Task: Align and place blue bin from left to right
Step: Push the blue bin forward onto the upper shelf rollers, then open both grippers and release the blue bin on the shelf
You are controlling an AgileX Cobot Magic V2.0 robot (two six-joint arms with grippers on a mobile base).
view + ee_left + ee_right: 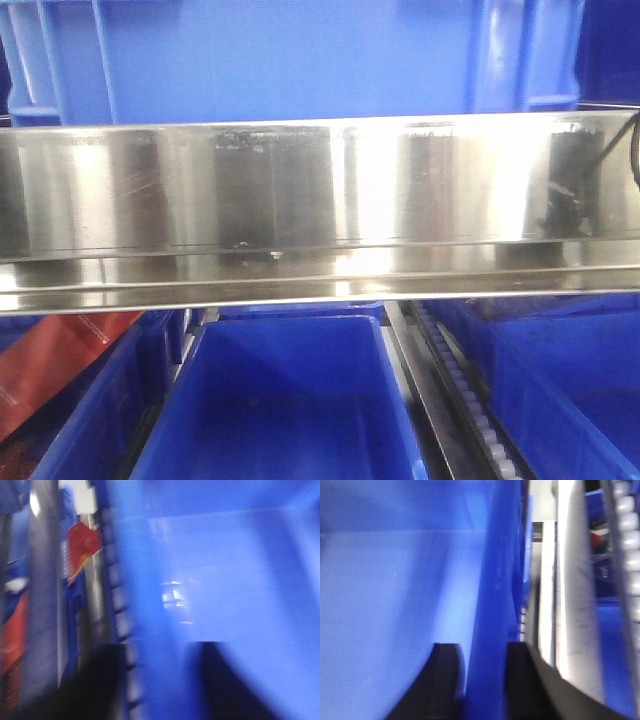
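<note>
The blue bin (280,60) fills the top of the front view, behind a steel rail; neither gripper shows there. In the left wrist view, which is blurred, my left gripper (160,680) straddles the bin's left wall (150,605), one dark finger (105,680) outside and the other inside, and the wall fills the gap. The right wrist view has my right gripper (485,680) astride the bin's right wall (495,580), with both fingers pressed against it. The bin's inside (395,590) holds nothing that I can see.
A shiny stainless steel rail (320,200) crosses in front of the bin. Below it stand smaller blue crates (290,400) (570,390) with a roller track (460,400) between them. A red item (50,360) lies at lower left. Metal framing (570,580) runs close beside the right gripper.
</note>
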